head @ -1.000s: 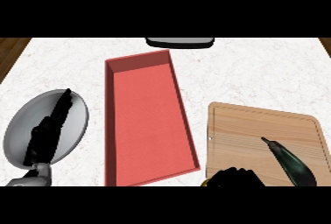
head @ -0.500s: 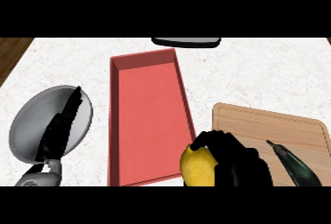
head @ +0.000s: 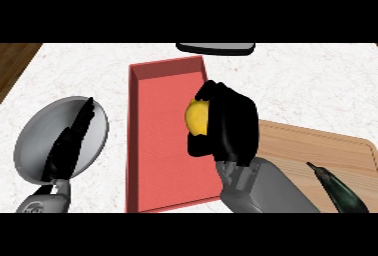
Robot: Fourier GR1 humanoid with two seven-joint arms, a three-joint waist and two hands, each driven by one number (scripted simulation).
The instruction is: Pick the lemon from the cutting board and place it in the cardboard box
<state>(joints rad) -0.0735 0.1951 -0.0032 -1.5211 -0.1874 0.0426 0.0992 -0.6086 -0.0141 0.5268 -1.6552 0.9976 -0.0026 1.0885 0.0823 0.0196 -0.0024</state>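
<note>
A yellow lemon (head: 196, 117) is held in my right hand (head: 230, 125), whose black fingers curl round it and hide most of it. The hand hangs over the right wall of the long red box (head: 159, 145), which lies lengthwise in the middle of the counter. The wooden cutting board (head: 310, 150) lies to the right, partly behind my right forearm. My left hand (head: 70, 145) rests open with straight fingers at the left, over a grey plate (head: 37, 137).
A dark green vegetable (head: 338, 190) lies on the board's lower right part. A black and grey object (head: 215, 48) sits at the counter's far edge. The brown floor (head: 15, 60) shows past the counter's left edge.
My right hand has risen from the lower edge and moved up and left with the lemon, from beside the board to over the box's right wall. The left hand stays put.
</note>
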